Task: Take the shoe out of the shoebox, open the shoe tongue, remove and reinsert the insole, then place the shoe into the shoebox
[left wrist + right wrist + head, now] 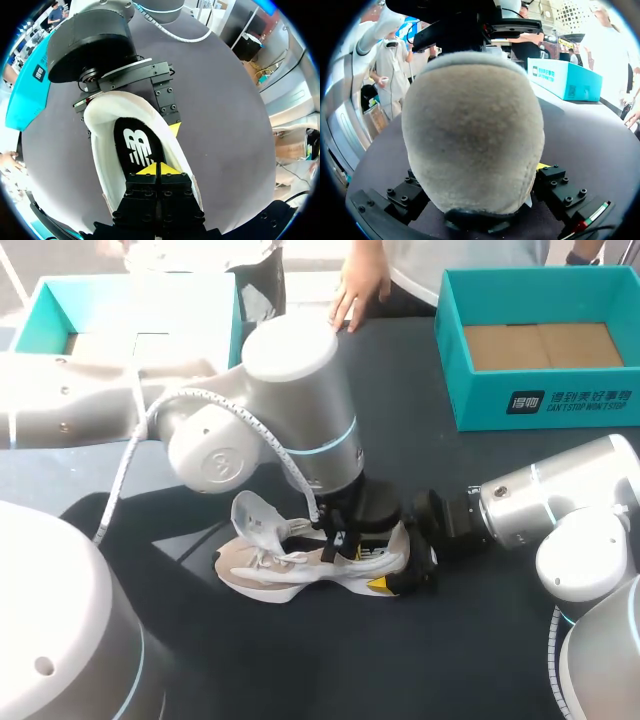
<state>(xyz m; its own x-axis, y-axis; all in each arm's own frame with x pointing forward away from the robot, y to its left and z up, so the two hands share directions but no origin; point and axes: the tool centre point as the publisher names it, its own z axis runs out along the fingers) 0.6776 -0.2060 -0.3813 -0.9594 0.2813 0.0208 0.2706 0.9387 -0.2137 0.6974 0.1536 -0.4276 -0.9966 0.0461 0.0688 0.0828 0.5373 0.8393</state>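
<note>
shoe (300,565) rests mid-table (480,640), well apart from the teal shoebox (545,412) at the far right. right gripper (480,197) clamps the heel from both sides. left gripper (157,169) is down in the shoe's opening, fingers drawn together against the black insole (137,145); we cannot tell whether it is pinched.

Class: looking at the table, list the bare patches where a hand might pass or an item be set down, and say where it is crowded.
Free: the table between the right shoebox and the right arm; also the front strip on the near side of the shoe. Crowded: around the shoe, where the left arm and right arm meet.
</note>
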